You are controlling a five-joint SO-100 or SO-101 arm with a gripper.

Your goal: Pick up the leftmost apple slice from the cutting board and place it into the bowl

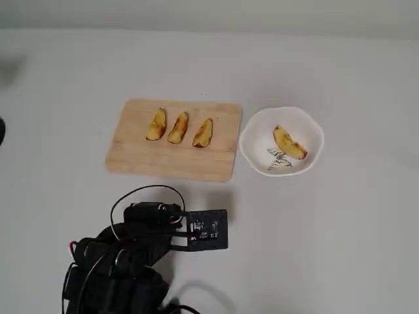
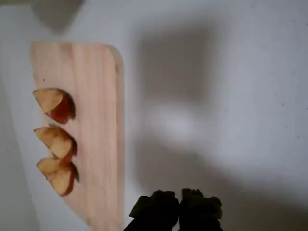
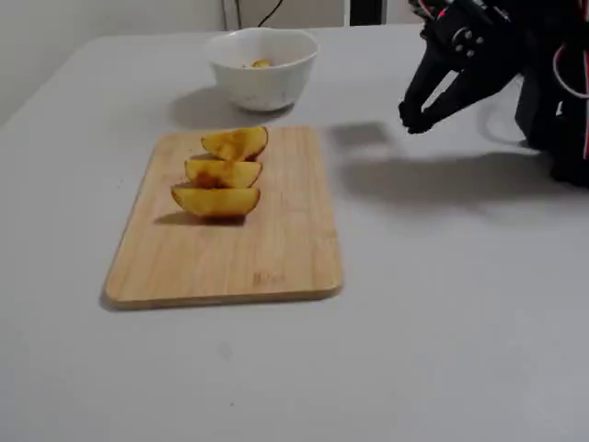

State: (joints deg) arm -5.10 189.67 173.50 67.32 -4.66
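A yellow-tan apple slice (image 1: 289,142) with a dark skin edge lies inside the white wavy-rimmed bowl (image 1: 315,128), next to the dark drawing on its bottom. In the fixed view only its top (image 3: 261,63) shows over the bowl's wall (image 3: 262,90). Three slimmer slices (image 1: 178,127) stand in a row on the tan cutting board (image 1: 170,162), also seen in the wrist view (image 2: 57,142) and the fixed view (image 3: 223,172). My gripper (image 2: 179,211) is shut and empty. It hangs above bare table, apart from board and bowl (image 3: 414,118).
The arm's dark body with cables and a circuit board (image 1: 206,230) sits at the table's near edge in the overhead view, below the cutting board. The grey-white table surrounds board and bowl. A dark cable runs at the far wall in the fixed view.
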